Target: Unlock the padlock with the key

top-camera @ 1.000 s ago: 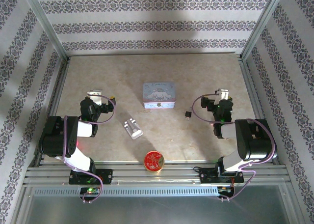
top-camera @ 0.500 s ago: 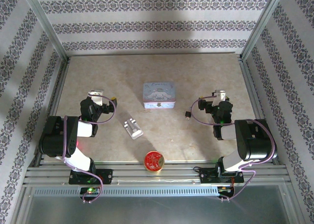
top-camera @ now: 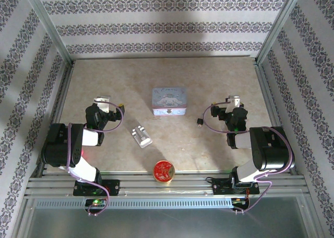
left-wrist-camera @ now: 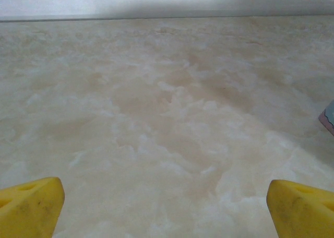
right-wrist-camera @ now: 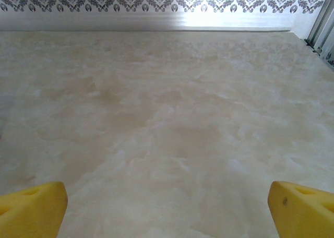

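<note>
Left gripper (top-camera: 110, 102) is spread wide and empty over bare worktop (top-camera: 156, 73), near the left edge. Right gripper (top-camera: 225, 103) is likewise spread and empty, near the right edge. The padlock (top-camera: 199, 122) lies just beside it, between it and the box (top-camera: 169, 101) at mid-worktop.

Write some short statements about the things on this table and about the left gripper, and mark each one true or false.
1. The tiny dark padlock lies loose, held by no gripper. True.
2. The round red-and-gold tin lies apart from the shiny silver rectangular block. True.
3. The left gripper has its jaws shut. False: they stand wide open, with nothing between them.
4. The pastel cartoon-print tin box touches the silver block. False: they lie apart.
</note>
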`<state>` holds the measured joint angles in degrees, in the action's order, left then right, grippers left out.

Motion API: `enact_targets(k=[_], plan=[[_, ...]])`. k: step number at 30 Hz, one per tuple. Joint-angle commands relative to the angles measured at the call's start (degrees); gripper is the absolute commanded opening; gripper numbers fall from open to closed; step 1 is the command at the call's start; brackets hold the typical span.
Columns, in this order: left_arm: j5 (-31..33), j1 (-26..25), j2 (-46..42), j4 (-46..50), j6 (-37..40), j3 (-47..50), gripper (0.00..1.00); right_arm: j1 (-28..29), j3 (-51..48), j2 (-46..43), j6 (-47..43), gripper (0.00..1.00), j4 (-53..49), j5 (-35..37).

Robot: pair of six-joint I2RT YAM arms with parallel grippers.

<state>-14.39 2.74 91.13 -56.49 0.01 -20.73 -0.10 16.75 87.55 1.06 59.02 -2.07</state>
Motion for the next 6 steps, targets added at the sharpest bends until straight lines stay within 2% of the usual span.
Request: enact_targets(k=[1, 6], plan=[[0.4, 0.5, 0.2, -1.8, 0.6, 0.5, 0.99, 0.8, -0.3, -0.7, -0.9, 0.98, 2.3, -1.1], [0.5, 0.5, 0.2, -1.9, 0.5, 0.6, 0.99, 0.9, -0.2, -0.6, -1.0, 0.98, 2.3, -0.9]])
